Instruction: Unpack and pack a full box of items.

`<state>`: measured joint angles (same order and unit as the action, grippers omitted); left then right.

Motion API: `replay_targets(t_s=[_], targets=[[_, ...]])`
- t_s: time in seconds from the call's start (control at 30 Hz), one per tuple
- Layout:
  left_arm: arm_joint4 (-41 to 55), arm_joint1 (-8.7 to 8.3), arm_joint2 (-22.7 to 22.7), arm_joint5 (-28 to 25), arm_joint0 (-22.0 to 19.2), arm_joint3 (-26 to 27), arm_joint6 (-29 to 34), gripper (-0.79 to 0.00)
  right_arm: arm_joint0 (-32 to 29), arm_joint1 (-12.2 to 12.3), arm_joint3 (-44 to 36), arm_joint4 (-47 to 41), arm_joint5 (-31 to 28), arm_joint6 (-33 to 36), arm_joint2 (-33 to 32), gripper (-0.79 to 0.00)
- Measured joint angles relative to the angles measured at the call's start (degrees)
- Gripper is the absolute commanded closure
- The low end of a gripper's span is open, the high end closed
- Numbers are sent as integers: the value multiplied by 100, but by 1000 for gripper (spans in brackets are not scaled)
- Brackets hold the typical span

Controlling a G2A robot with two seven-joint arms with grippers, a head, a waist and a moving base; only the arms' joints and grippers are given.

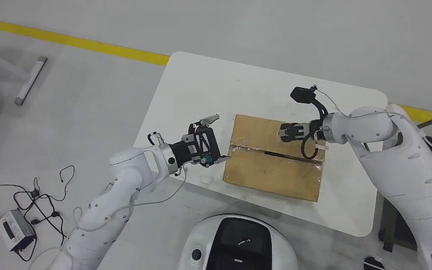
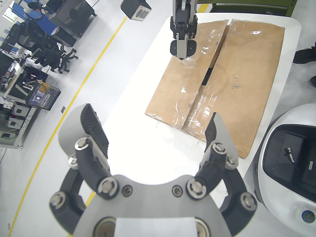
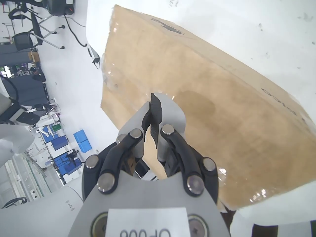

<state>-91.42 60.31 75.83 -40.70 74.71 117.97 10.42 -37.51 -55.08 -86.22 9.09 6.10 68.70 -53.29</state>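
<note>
Box (image 1: 273, 158) sits near the table's (image 1: 202, 81) front edge, with wider tabletop behind. My left gripper (image 1: 217, 140) hangs spread beside one end. My right gripper (image 1: 283, 133), pressed together, hovers over its top.

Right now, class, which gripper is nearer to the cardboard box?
Right. The right gripper, shut, holds its tips just above the box near the middle of its length; the left gripper, open, sits beside one end, seemingly without touching.

Handwritten mark (image 2: 234, 82) on box (image 2: 249, 50), printed label (image 3: 148, 223) on right tool (image 3: 154, 109)
</note>
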Motion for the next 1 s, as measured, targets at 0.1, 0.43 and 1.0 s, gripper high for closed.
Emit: replay_targets(t_s=[0.1, 0.43, 1.0], targets=[[0, 0, 0, 0, 0, 0, 0, -785, -111, 22, -150, -83, -133, -14, -84, 0], [0, 0, 0, 0, 0, 0, 0, -785, -389, 40, -659, -574, -602, -188, -285, 0], [0, 0, 0, 0, 0, 0, 0, -785, -593, 11, -914, -1550, -1099, -340, -497, 0]])
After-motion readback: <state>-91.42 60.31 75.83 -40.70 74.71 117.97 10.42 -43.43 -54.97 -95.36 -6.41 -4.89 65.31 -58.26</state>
